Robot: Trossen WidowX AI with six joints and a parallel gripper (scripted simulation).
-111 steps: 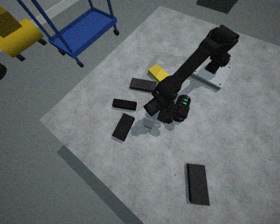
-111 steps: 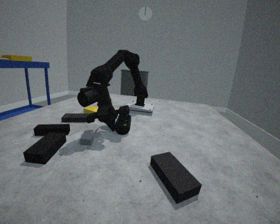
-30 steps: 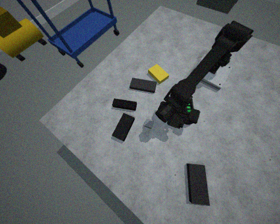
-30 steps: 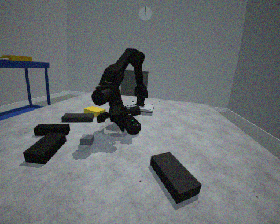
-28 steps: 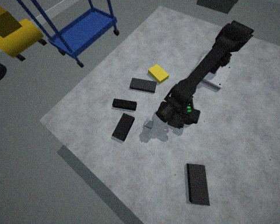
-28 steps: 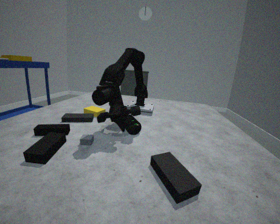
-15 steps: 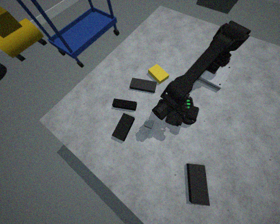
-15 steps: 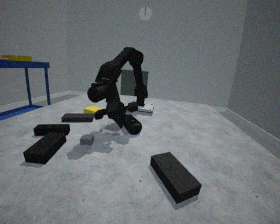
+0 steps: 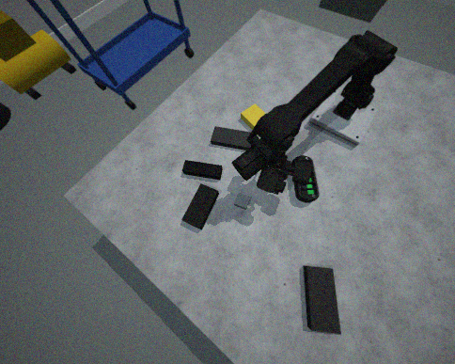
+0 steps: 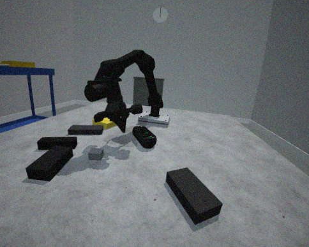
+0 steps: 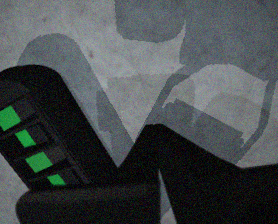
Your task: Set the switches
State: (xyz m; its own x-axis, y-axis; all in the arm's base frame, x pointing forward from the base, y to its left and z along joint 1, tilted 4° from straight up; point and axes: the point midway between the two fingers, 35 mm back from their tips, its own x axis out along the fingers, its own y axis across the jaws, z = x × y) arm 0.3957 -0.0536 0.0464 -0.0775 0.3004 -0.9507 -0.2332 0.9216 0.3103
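Observation:
The dark grey controller unit (image 9: 300,195) (image 10: 143,137) (image 11: 60,95) sits with its switches facing up, left in the wrist view. Four of its switches show green there, the first (image 11: 8,118) and third (image 11: 39,162) with wider green patches than the second (image 11: 25,137) and fourth (image 11: 56,180); the others are out of frame or hidden. In the top view the hand covers part of the unit. The label is hidden. My gripper (image 10: 123,129) (image 11: 153,132) is shut and empty, its tips above the bench beside the unit.
Three dark blocks (image 9: 202,169) (image 9: 200,207) (image 9: 230,138) and a yellow block (image 9: 253,116) (image 10: 105,123) lie on the unit's left side. A small grey block (image 9: 243,200) (image 10: 96,154) lies near the hand's shadow. Another dark block (image 9: 321,299) (image 10: 194,194) lies toward the front. A blue trolley (image 9: 137,52) stands beyond the bench.

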